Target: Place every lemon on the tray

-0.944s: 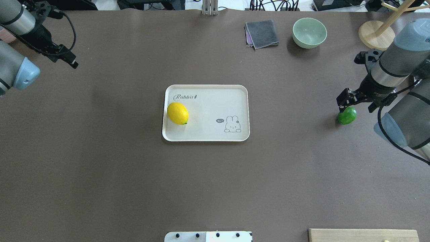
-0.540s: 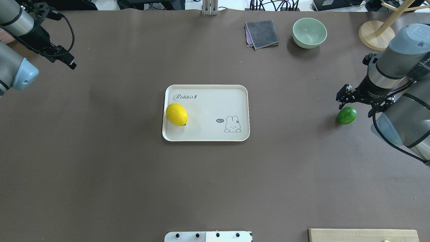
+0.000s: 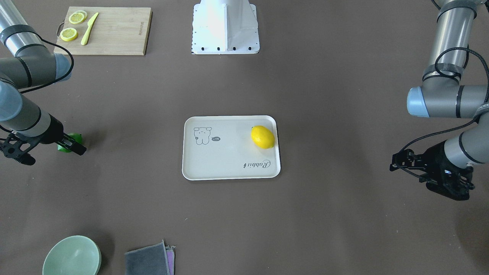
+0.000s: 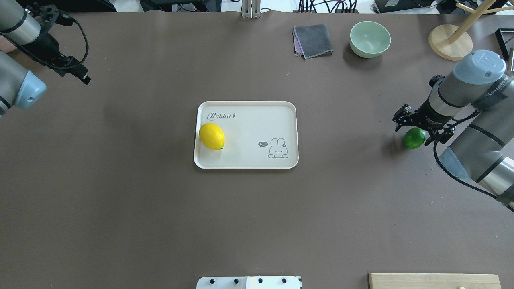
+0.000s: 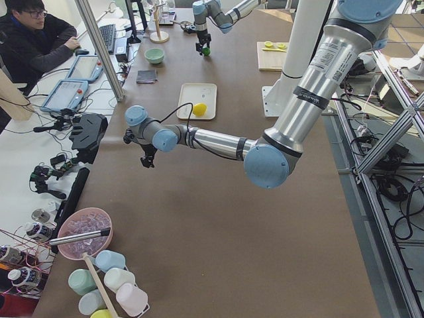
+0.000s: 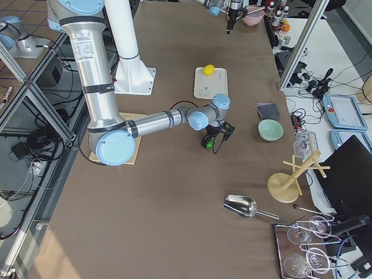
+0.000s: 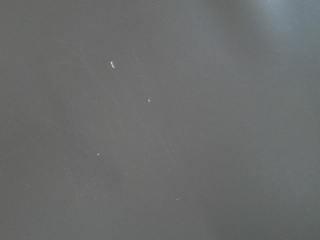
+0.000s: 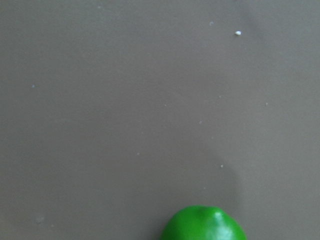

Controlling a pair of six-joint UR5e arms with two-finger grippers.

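The right gripper hovers over the green lemon, jaws spread and empty. If it descends off-centre, the round fruit may roll away.

Silver-grey tubular arms, pale blue joint caps, black cables, seemingly black grippers.
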